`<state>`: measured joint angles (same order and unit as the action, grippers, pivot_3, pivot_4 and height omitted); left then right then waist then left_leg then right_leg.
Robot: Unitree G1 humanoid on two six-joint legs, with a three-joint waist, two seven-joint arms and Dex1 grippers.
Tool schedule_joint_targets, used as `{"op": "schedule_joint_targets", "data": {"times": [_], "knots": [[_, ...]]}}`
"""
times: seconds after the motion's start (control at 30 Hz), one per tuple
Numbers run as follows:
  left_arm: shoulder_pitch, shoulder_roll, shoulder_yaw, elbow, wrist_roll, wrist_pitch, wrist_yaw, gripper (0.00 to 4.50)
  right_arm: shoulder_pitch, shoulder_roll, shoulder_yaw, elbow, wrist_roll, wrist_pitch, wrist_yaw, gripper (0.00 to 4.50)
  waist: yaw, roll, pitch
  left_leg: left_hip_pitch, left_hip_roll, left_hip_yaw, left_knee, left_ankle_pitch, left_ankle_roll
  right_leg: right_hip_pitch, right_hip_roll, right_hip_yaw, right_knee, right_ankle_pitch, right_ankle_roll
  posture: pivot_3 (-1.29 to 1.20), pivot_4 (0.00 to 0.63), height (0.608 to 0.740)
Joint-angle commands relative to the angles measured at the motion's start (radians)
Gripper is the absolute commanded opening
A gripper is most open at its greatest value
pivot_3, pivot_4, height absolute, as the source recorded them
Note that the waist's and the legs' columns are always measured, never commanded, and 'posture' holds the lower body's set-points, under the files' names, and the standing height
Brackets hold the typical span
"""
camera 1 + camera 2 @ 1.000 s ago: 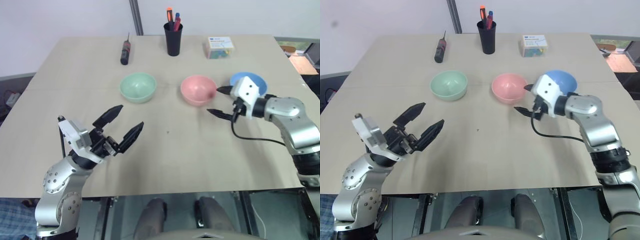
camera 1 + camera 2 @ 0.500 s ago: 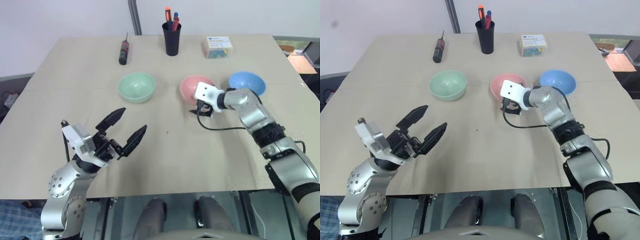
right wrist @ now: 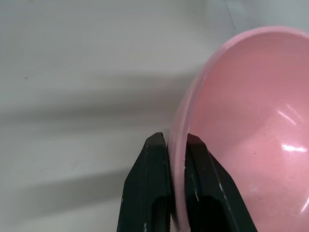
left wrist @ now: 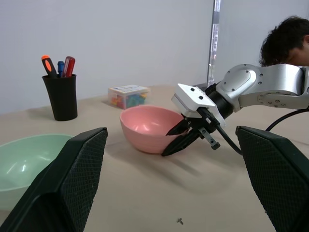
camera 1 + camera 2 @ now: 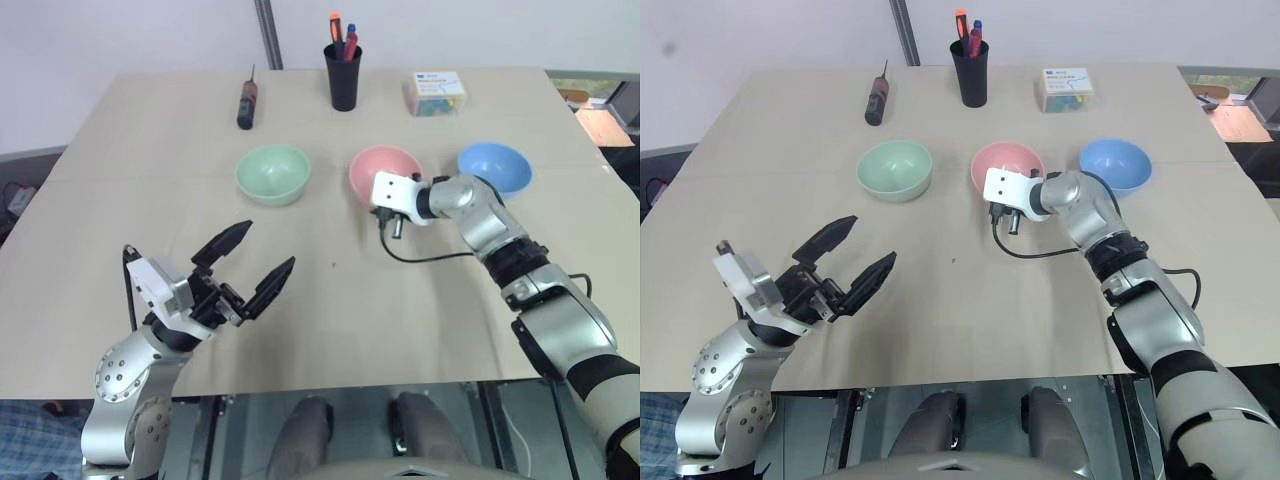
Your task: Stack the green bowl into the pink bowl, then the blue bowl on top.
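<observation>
Right gripper [image 3: 168, 145] pinches the pink bowl's [image 5: 385, 172] rim; left gripper [image 5: 246, 261] gapes empty; three bowls.

three bowls [image 5: 273, 174], one pen cup [image 5: 343, 76], one screwdriver [image 5: 246, 102], one box [image 5: 435, 93]

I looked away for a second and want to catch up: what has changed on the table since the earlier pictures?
The right gripper swung from beside the blue bowl across to the pink bowl and closed on its near rim, one finger inside and one outside. The pink bowl has shifted slightly toward the green bowl. The left gripper stayed open; green and blue bowls unmoved.
</observation>
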<state>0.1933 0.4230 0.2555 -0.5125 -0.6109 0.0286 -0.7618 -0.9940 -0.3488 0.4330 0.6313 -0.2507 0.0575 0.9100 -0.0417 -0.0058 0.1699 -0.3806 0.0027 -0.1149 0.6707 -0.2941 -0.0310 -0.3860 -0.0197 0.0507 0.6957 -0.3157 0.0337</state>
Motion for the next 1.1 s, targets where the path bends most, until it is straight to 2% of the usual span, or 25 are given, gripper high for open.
{"op": "schedule_joint_targets", "data": {"times": [0.03, 0.27, 0.43, 0.53, 0.63, 0.67, 0.7, 0.73, 0.77, 0.83, 0.93, 1.0, 1.1], "knots": [[-0.003, 0.015, 0.005, -0.028, -0.002, -0.02, -0.011, 4.5, 0.067, -0.04, -0.012, -0.237, 0.053, 0.0, 0.103, 0.03, 0.0, 0.0, 0.0, 0.0, 0.0, 0.0, 0.0, 0.0, 0.0, 0.0, 0.0, 0.0, 0.0, 0.0, 0.0, 0.0, 0.15, 0.739], [-0.014, 0.035, -0.004, -0.004, -0.001, -0.017, -0.031, 4.5, 0.277, -0.187, 0.023, -0.728, 0.134, 0.086, 0.32, 0.03, 0.005, 0.0, 0.0, -0.003, 0.0, -0.001, 0.0, 0.0, 0.0, -0.003, -0.002, -0.001, 0.0, 0.0, 0.0, 0.0, 0.15, 0.739], [-0.034, 0.045, -0.001, 0.013, -0.006, -0.014, -0.038, 4.5, 0.343, -0.21, 0.032, -0.861, 0.143, 0.163, 0.326, 0.03, -0.001, 0.0, 0.0, -0.001, 0.0, -0.001, 0.0, -0.001, 0.002, -0.001, -0.002, 0.0, 0.0, 0.0, 0.0, 0.0, 0.15, 0.739], [-0.058, 0.055, -0.006, 0.032, -0.008, -0.01, -0.048, 4.5, 0.351, -0.216, 0.04, -0.865, 0.136, 0.167, 0.325, 0.89, 0.001, 0.0, 0.0, 0.001, 0.0, -0.001, 0.0, -0.001, 0.003, 0.0, -0.002, -0.001, 0.001, 0.0, 0.0, 0.0, 0.15, 0.739], [-0.072, 0.066, -0.009, 0.043, -0.005, -0.008, -0.06, 4.5, 0.351, -0.208, 0.033, -0.873, 0.144, 0.188, 0.313, 2.14, 0.004, 0.0, 0.0, 0.0, 0.0, -0.002, 0.0, -0.001, 0.001, 0.001, -0.001, -0.002, 0.0, 0.0, 0.0, 0.0, 0.15, 0.739], [-0.074, 0.072, -0.011, 0.046, -0.001, -0.009, -0.066, 4.5, 0.351, -0.207, 0.03, -0.878, 0.151, 0.201, 0.314, 2.58, 0.003, 0.0, 0.0, 0.0, 0.0, -0.002, 0.0, 0.0, 0.001, 0.001, -0.001, -0.002, 0.0, 0.0, 0.0, 0.0, 0.15, 0.739], [-0.074, 0.076, -0.011, 0.048, 0.002, -0.011, -0.071, 4.5, 0.352, -0.207, 0.03, -0.884, 0.156, 0.211, 0.315, 3.34, 0.003, 0.0, 0.0, 0.0, 0.0, -0.002, 0.0, 0.0, 0.0, 0.001, -0.001, -0.002, -0.001, 0.0, 0.0, 0.0, 0.15, 0.739], [-0.08, 0.08, -0.013, 0.05, 0.0, 0.0, -0.066, 4.5, 0.357, -0.21, 0.019, -0.904, 0.18, 0.245, 0.323, 3.89, 0.003, 0.0, 0.0, 0.0, 0.0, -0.002, 0.0, 0.0, 0.0, 0.001, -0.002, -0.001, -0.001, 0.0, 0.0, 0.0, 0.15, 0.739], [-0.086, 0.083, -0.014, 0.051, -0.002, 0.01, -0.061, 4.5, 0.363, -0.213, 0.003, -0.933, 0.215, 0.294, 0.336, 3.93, 0.003, 0.0, 0.0, 0.0, 0.0, -0.002, 0.0, 0.0, 0.0, 0.001, -0.002, -0.002, -0.001, 0.0, 0.0, 0.0, 0.15, 0.739], [-0.097, 0.086, -0.013, 0.049, -0.005, 0.029, -0.046, 4.5, 0.372, -0.212, -0.043, -0.993, 0.295, 0.409, 0.344, 4.42, 0.003, 0.0, 0.0, -0.001, 0.0, -0.003, 0.0, 0.0, 0.0, 0.0, -0.002, -0.002, -0.001, 0.0, 0.0, 0.0, 0.15, 0.739], [-0.136, 0.084, -0.004, 0.051, 0.009, 0.046, -0.001, 4.5, 0.374, -0.237, -0.134, -1.063, 0.413, 0.547, 0.345, 4.42, 0.005, 0.0, 0.0, -0.001, 0.0, -0.004, 0.0, 0.0, 0.001, 0.001, -0.003, -0.003, -0.001, 0.0, 0.0, 0.0, 0.15, 0.739], [-0.178, 0.094, 0.001, 0.069, 0.07, 0.09, 0.086, 4.5, 0.369, -0.254, -0.219, -1.09, 0.489, 0.631, 0.324, 4.42, 0.008, 0.0, 0.0, 0.0, -0.001, -0.005, 0.001, -0.002, 0.003, 0.003, -0.003, -0.004, -0.001, 0.0, 0.0, 0.0, 0.15, 0.739], [-0.231, 0.155, -0.016, 0.079, 0.04, 0.254, 0.122, 4.5, 0.356, -0.284, -0.36, -1.076, 0.567, 0.721, 0.271, 4.42, 0.009, 0.0, 0.0, 0.001, -0.001, -0.006, 0.001, -0.002, 0.004, 0.004, -0.003, -0.006, -0.001, 0.0, 0.0, 0.0, 0.15, 0.739]]}}
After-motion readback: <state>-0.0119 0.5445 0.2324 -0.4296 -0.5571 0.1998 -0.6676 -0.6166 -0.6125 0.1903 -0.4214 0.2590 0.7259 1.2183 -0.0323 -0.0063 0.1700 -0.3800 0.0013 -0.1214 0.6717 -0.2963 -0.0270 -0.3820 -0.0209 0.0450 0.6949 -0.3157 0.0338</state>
